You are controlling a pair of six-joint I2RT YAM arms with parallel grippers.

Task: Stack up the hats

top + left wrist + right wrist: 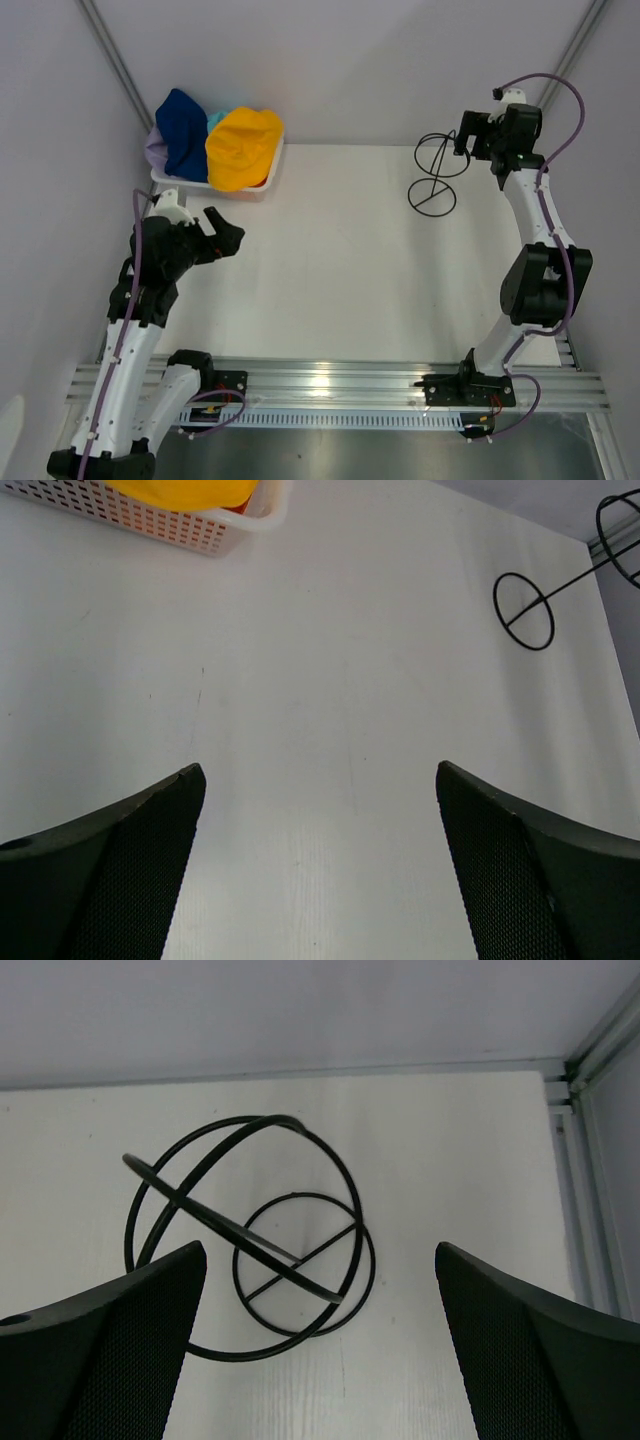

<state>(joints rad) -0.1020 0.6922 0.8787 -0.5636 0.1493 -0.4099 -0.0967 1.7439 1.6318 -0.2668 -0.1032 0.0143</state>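
Worktop [340, 260]: white, bare across its middle, both arms bolted at the near edge.

Left arm [140, 300]: bent over the worktop. Left jaws stand wide open, nothing between them; the wrist view shows only bare white surface between the two dark fingers [120, 870].

Right arm [540, 270]: stretched toward the far wall. Right jaws also wide open, gripping nothing, fingers [110, 1350] well apart.

Basket [262, 185]: white mesh plastic, ahead of the left jaws and off to their left, near but not touching. Its corner [150, 520] shows at the top of the left wrist view. All hats in view sit in it, heaped, well apart from the right jaws.

Yellow hat [242, 145]: topmost, on the side of the heap nearer the left jaws' midline, spilling over the rim; also seen from the left wrist [180, 492].

Navy hat [185, 135]: just beside the yellow one, on its far-left side, touching it.

Wire stand [437, 175]: black; base ring flat on the worktop, hoops above it. It lies below the right jaws, seen between their fingers and closer to the left-hand one [250, 1250]. From the left jaws it is well ahead and to the right [524, 610].

Lavender hat [153, 150]: edge only, left of the navy one.

Teal hat [215, 120]: sliver between navy and yellow.

Red-orange fabric [264, 181]: trace under the yellow brim; cannot tell which hat.
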